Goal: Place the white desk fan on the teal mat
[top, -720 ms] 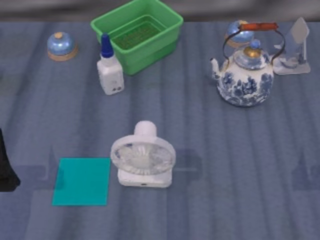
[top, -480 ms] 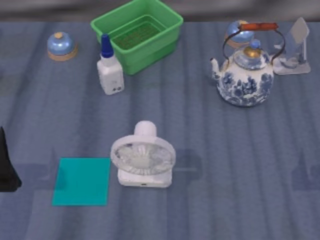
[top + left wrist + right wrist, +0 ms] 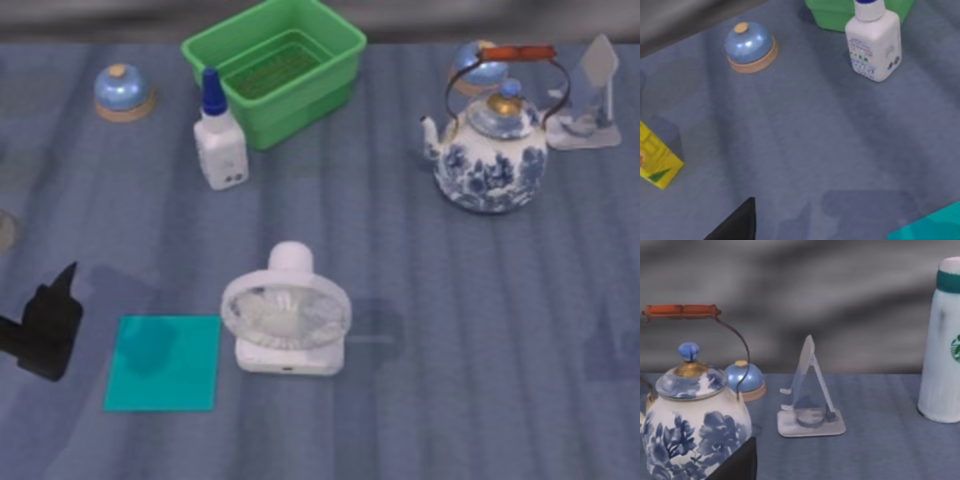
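Currently your left gripper (image 3: 45, 325), finger state indeterminable, sits beyond the teal mat (image 3: 165, 362) from the white desk fan (image 3: 287, 318) just beside it; a grille-high grasp risks toppling the fan.

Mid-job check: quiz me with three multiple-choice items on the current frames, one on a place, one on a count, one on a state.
1. The white desk fan stands
A. on the teal mat
B. right of the teal mat, on the table
C. in the green tub

2. Blue bells in the top view:
A. one
B. two
C. three

3. The left gripper holds
A. the fan
B. the bottle
C. nothing

Answers: B, the teal mat lies bare beside the fan. B, one bell at left and one bell behind the teapot. C, it hovers left of the mat, gripping nothing.
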{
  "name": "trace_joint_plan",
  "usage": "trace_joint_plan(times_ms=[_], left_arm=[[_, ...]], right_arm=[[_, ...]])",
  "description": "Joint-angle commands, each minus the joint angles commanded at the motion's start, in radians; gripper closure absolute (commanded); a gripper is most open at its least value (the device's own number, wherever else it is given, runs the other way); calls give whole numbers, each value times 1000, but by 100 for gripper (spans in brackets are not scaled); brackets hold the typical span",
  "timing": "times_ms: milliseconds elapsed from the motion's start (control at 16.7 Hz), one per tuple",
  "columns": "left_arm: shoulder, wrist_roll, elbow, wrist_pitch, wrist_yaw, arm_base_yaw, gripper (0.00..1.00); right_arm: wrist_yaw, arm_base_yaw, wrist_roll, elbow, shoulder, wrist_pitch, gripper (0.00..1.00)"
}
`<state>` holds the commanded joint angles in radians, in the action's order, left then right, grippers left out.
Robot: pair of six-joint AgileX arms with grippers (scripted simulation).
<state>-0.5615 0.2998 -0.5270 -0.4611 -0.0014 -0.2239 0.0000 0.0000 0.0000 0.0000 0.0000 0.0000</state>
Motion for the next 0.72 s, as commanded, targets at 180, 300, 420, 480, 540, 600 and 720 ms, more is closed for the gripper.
trace_joint_plan(times_ms=[180, 300, 420, 480, 540, 600, 720], left_arm=[[-311, 137, -290, -208, 2, -107, 0], [-524, 229, -491, -344, 3, -178, 0], [-731, 319, -682, -477, 4, -247, 0], [-828, 362, -770, -541, 5, -280, 0], [-919, 403, -852, -603, 5, -312, 0], [-1003, 442, -927, -662, 5, -341, 0], [-1150, 511, -1055, -770, 5, -394, 0]], right_arm=[[0, 0, 0, 0, 0, 0, 0], [0, 0, 0, 0, 0, 0, 0], [0, 0, 0, 0, 0, 0, 0], [0, 0, 0, 0, 0, 0, 0], [0, 0, 0, 0, 0, 0, 0], [0, 0, 0, 0, 0, 0, 0], [0, 0, 0, 0, 0, 0, 0]])
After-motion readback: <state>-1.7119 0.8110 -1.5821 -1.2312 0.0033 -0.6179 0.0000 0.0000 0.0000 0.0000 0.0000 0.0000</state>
